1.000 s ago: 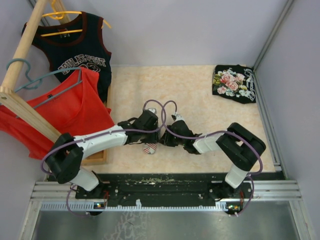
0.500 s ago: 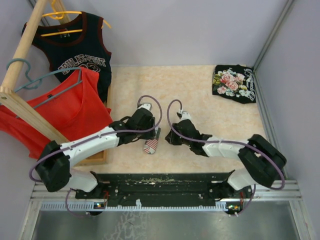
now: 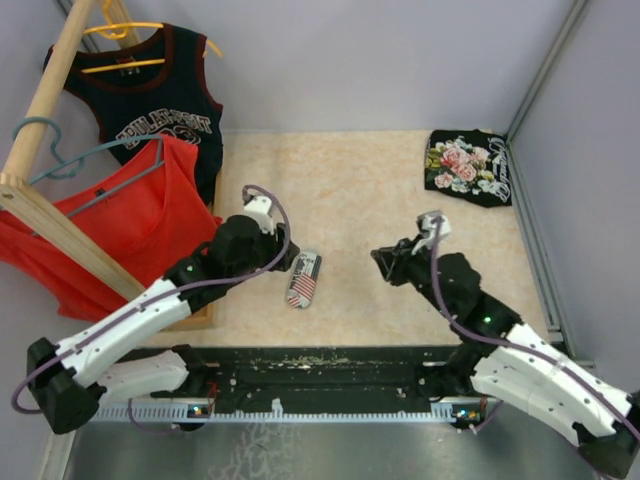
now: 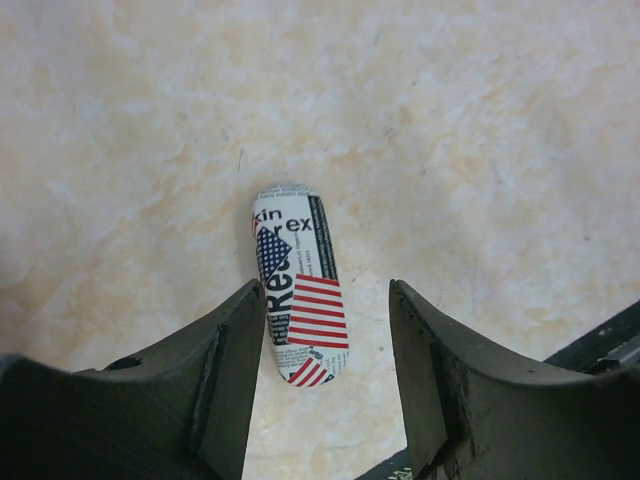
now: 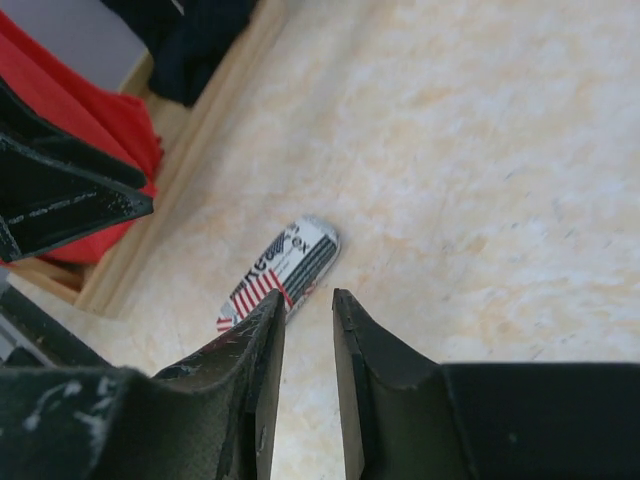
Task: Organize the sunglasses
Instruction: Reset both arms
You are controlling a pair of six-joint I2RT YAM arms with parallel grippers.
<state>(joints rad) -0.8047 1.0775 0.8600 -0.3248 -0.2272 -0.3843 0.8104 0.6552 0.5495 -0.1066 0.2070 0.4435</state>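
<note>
Two grippers are flanking a closed oblong case [image 3: 303, 279] with an American-flag print, which is lying flat on the tan table [image 3: 380, 180] not far from its near edge. No view is showing the sunglasses themselves. Whether they are sitting inside the case cannot be told, since it is shut and opaque.

In the top view, the left gripper [image 3: 287, 263] is hanging just beside the case's left side. In the left wrist view, that gripper [image 4: 325, 290] is pointing down at the table with its two dark fingers [image 4: 225, 370] standing well apart. The case [image 4: 298, 300] is showing on the table below, in the gap and nearer the left-hand finger. Nothing is caught between the fingers.

The right gripper [image 3: 381, 258] is hanging to the right of the case, clearly apart from it and pointing toward it. In the right wrist view, this gripper [image 5: 307, 297] is holding nothing. Its fingers [image 5: 375, 370] are standing only a narrow slit apart, with bare table showing through, and the case [image 5: 285, 268] is lying beyond the tips.

At the table's left edge, a red top [image 3: 150, 220] and a black jersey [image 3: 150, 110] are hanging from a wooden rail [image 3: 50, 95]. A folded black floral cloth [image 3: 468, 165] is lying at the far right corner.
</note>
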